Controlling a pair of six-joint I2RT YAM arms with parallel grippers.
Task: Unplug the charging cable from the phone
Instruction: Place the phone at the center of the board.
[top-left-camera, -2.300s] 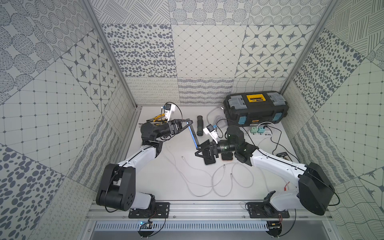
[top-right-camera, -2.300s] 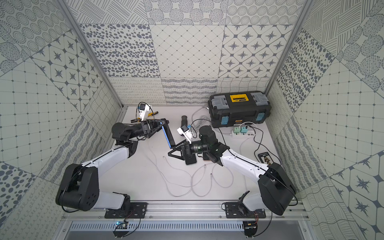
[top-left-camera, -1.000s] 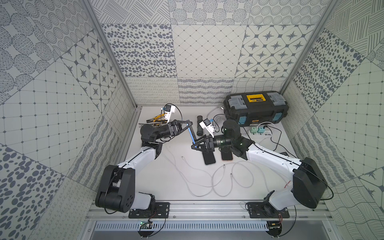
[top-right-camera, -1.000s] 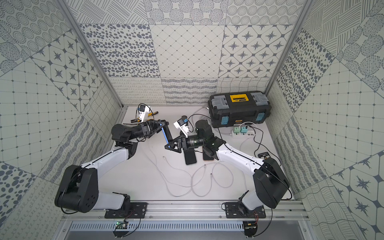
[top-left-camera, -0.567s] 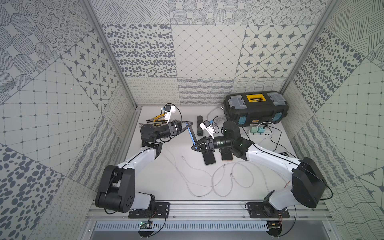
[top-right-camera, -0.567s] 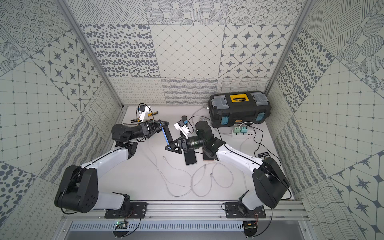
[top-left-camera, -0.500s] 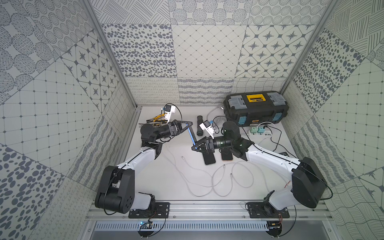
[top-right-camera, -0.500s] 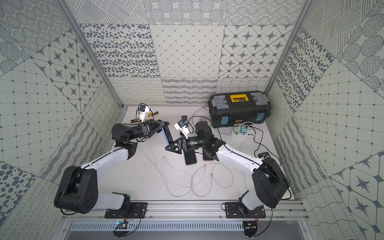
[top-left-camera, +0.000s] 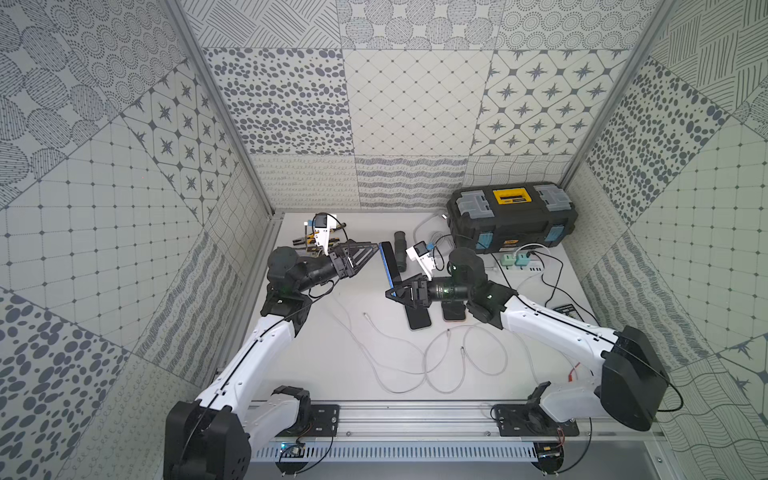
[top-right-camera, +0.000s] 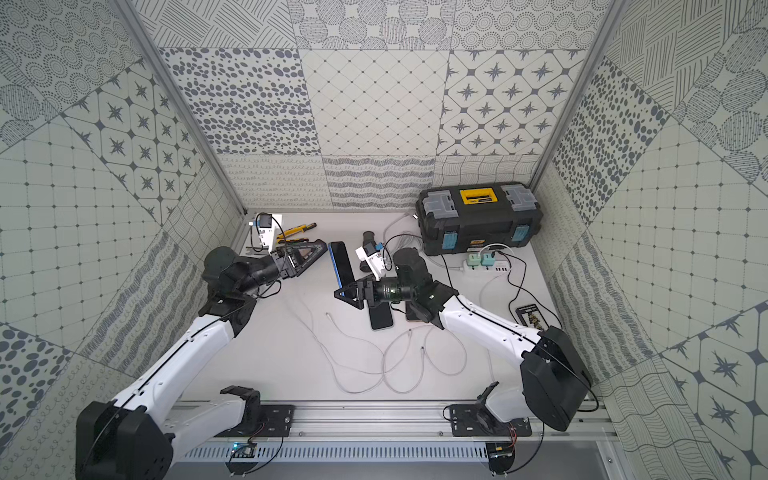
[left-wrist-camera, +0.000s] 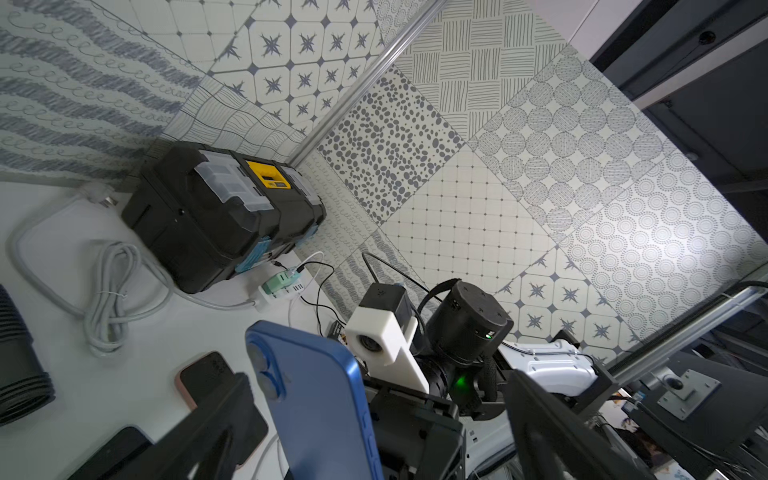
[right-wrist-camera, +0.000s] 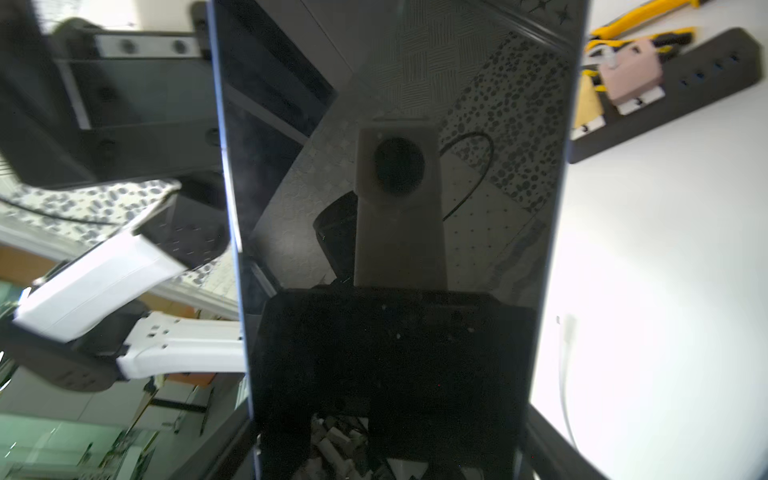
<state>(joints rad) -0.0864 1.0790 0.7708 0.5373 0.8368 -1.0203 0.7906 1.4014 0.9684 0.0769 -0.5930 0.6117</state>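
No text could be read anywhere.

Black plastic toolbox (top-left-camera: 512, 224), far right: the yellow panel (top-left-camera: 512, 195) on its lid carried a dark mark, and a small yellowish sticker (top-left-camera: 512, 245) sat on its front face. Both were too small to make out.

Small black card (top-left-camera: 566, 309), right side near the wall: pale printed lines, illegible.

Blue-edged phone (right-wrist-camera: 395, 166): the dark screen showed reflections only.

White tags (right-wrist-camera: 638, 102) on the black power strip (right-wrist-camera: 685, 83), far left: blurred.
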